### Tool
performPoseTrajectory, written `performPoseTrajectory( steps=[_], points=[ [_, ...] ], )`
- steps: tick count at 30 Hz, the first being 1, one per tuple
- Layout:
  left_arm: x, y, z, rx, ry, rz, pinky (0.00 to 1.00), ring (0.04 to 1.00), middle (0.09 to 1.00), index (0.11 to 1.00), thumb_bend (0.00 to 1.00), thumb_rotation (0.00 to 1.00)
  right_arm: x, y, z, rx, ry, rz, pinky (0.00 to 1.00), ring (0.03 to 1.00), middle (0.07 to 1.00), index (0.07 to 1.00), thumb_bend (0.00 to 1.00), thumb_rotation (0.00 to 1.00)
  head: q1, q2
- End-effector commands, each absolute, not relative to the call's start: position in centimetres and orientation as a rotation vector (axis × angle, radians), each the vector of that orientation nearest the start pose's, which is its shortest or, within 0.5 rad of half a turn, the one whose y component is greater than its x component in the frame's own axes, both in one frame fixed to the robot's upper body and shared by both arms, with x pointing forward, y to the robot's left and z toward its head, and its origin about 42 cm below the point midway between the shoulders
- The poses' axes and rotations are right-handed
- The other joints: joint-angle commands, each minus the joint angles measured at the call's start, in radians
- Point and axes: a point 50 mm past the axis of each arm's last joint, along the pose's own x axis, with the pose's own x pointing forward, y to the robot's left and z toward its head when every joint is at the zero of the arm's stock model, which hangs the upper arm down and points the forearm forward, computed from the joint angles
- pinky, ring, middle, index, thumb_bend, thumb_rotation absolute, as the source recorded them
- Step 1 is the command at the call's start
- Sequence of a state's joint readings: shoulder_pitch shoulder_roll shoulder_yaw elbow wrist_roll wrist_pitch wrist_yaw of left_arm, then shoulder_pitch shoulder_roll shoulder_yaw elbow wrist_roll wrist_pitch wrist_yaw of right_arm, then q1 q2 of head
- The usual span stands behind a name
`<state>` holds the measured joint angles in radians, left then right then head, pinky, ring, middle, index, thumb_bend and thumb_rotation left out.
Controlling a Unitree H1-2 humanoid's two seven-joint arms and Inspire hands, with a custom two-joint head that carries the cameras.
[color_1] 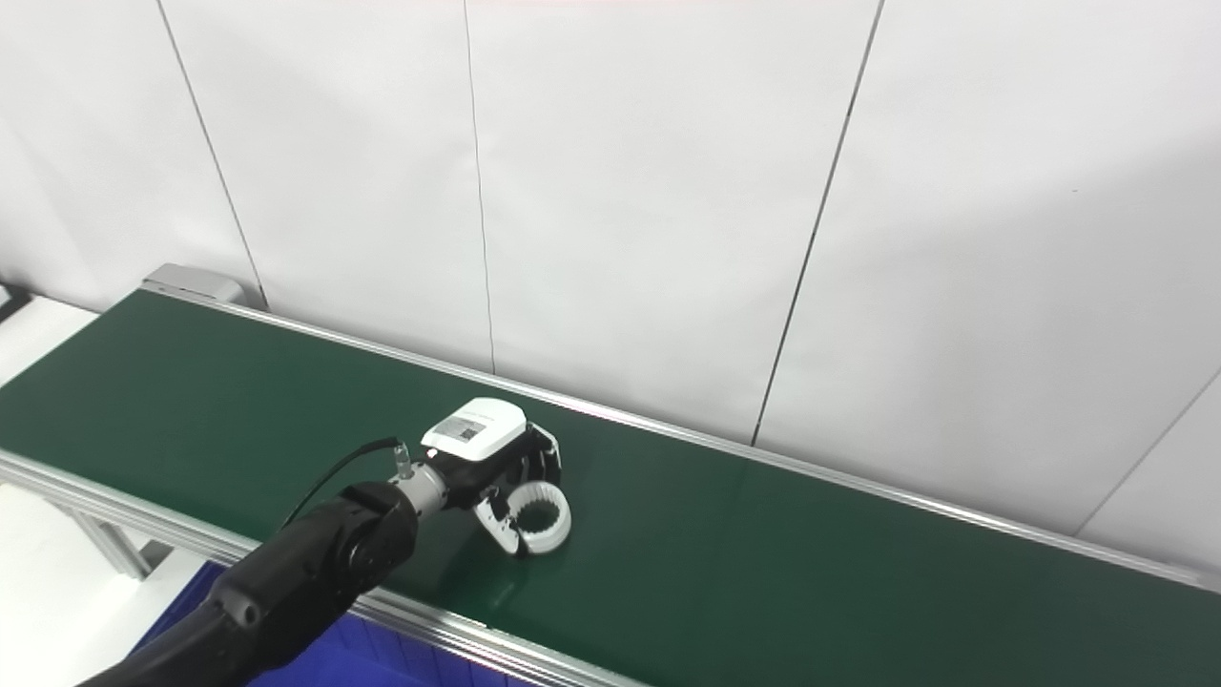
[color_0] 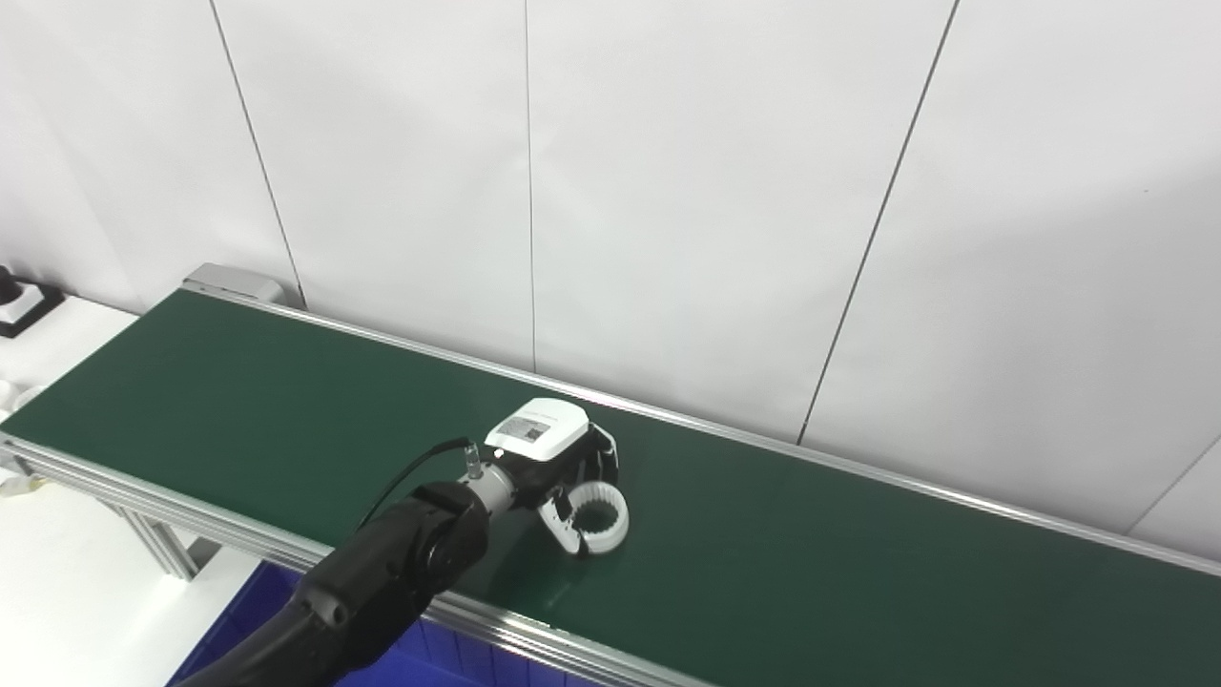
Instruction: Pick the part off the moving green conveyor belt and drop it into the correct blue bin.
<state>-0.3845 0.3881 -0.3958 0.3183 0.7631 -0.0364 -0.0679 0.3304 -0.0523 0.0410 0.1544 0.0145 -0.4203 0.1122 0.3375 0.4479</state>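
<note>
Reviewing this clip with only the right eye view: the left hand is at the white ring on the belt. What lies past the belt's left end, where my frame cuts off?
Observer: The left eye view shows a black and white device sitting on the white table just past that end of the green belt.
Operator: Anything else on that side?
Observer: A small pale object at the picture's left edge, near the belt's near corner. It is too small and too cropped to identify.
</note>
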Motion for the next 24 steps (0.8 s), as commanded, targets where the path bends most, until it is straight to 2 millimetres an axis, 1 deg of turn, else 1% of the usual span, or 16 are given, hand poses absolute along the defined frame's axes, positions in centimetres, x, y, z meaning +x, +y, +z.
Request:
performPoseTrajectory(
  steps=[1, 9, 11, 12, 15, 17, 18, 19, 20, 21, 22, 23, 24],
  points=[
    [40.0, 24.3, 14.9, 1.249, -0.162, -0.354, 0.43, 0.446, 0.526, 0.466, 0.5, 0.0, 15.8, -22.8, 2.4, -0.037, -0.03, 0.077, 0.8, 0.835, 0.867, 0.977, 0.17, 1.0, -0.004, 0.0],
    [37.7, 24.9, 18.0, 1.143, -0.167, -0.337, 0.46, 0.454, 0.515, 0.467, 0.5, 0.0, 16.3, -22.8, 2.2, -0.038, -0.026, 0.089, 0.79, 0.824, 0.858, 0.963, 0.18, 1.0, -0.038, 0.005],
    [37.0, 25.1, 18.6, 1.13, -0.169, -0.335, 0.42, 0.438, 0.497, 0.491, 0.5, 0.0, 16.3, -22.7, 2.1, -0.02, -0.025, 0.087, 0.78, 0.82, 0.854, 0.962, 0.19, 1.0, -0.051, 0.01],
    [36.7, 25.1, 18.8, 1.126, -0.17, -0.333, 0.4, 0.427, 0.488, 0.5, 0.5, 0.0, 16.4, -22.7, 2.0, -0.01, -0.024, 0.085, 0.79, 0.822, 0.854, 0.961, 0.21, 1.0, -0.053, 0.011],
    [35.4, 25.2, 19.7, 1.108, -0.174, -0.326, 0.39, 0.412, 0.469, 0.497, 0.5, 0.0, 16.4, -22.7, 2.0, -0.011, -0.023, 0.08, 0.77, 0.811, 0.844, 0.95, 0.25, 1.0, -0.079, 0.024],
    [34.6, 25.2, 20.2, 1.088, -0.181, -0.323, 0.38, 0.407, 0.458, 0.509, 0.5, 0.0, 16.5, -22.9, 2.0, -0.016, -0.023, 0.074, 0.76, 0.804, 0.836, 0.935, 0.3, 1.0, -0.093, 0.032],
    [34.2, 25.2, 20.3, 1.079, -0.183, -0.323, 0.38, 0.402, 0.451, 0.503, 0.5, 0.0, 16.5, -22.9, 2.0, -0.021, -0.023, 0.07, 0.73, 0.788, 0.825, 0.921, 0.34, 0.99, -0.093, 0.032],
    [33.8, 25.2, 20.5, 1.066, -0.184, -0.324, 0.37, 0.4, 0.449, 0.501, 0.5, 0.0, 16.5, -23.0, 2.0, -0.026, -0.024, 0.067, 0.72, 0.783, 0.821, 0.916, 0.35, 0.99, -0.111, 0.047],
    [33.4, 25.2, 20.6, 1.058, -0.184, -0.324, 0.37, 0.403, 0.453, 0.506, 0.5, 0.0, 16.5, -23.0, 2.0, -0.029, -0.024, 0.065, 0.71, 0.778, 0.82, 0.913, 0.39, 0.98, -0.111, 0.047],
    [33.0, 25.1, 20.9, 1.043, -0.183, -0.324, 0.37, 0.403, 0.456, 0.509, 0.5, 0.0, 16.5, -23.2, 2.1, -0.032, -0.025, 0.06, 0.7, 0.774, 0.817, 0.908, 0.43, 0.96, -0.124, 0.069],
    [32.7, 25.1, 21.0, 1.032, -0.182, -0.323, 0.37, 0.402, 0.456, 0.509, 0.5, 0.0, 16.5, -23.2, 2.1, -0.034, -0.026, 0.056, 0.7, 0.773, 0.816, 0.907, 0.44, 0.96, -0.124, 0.069],
    [32.2, 25.0, 21.2, 1.015, -0.18, -0.323, 0.37, 0.402, 0.457, 0.51, 0.5, 0.0, 16.5, -23.4, 2.1, -0.03, -0.027, 0.054, 0.7, 0.772, 0.815, 0.904, 0.46, 0.95, -0.135, 0.095],
    [31.7, 25.0, 21.4, 0.994, -0.18, -0.322, 0.37, 0.401, 0.456, 0.502, 0.5, 0.0, 16.5, -23.5, 2.2, -0.027, -0.029, 0.053, 0.7, 0.774, 0.818, 0.904, 0.49, 0.93, -0.139, 0.11]
  ],
)
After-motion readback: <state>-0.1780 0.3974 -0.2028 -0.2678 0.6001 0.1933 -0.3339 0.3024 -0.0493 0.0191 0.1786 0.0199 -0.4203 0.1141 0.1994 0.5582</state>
